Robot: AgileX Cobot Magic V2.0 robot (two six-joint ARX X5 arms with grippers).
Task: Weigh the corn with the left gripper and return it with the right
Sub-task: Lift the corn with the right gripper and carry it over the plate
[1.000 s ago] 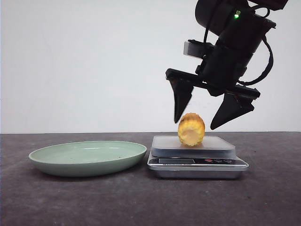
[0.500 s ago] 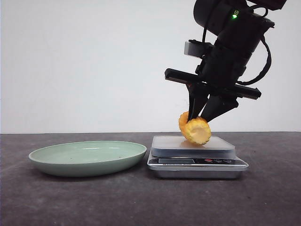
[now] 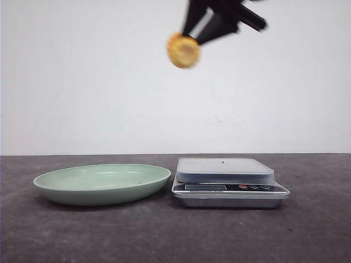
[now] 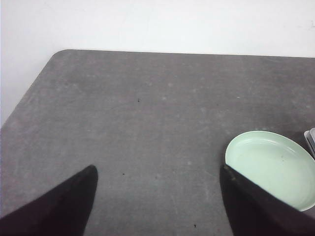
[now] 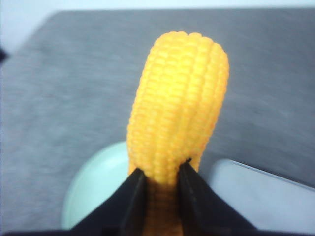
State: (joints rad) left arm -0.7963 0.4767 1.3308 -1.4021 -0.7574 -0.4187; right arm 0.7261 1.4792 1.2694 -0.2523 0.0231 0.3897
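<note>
Corn now off the scale, high in right end effector

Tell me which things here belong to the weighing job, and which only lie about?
Belong to the job:
- corn, held up in the air
- right gripper, shut on the corn
- left gripper, open and holding nothing
- kitchen scale, nothing on its platform
- pale green plate, nothing on it

Just lying about:
- nothing visible

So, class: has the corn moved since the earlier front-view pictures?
Yes. The corn, held by the right gripper, has gone up and leftward, off the scale into the air.
</note>
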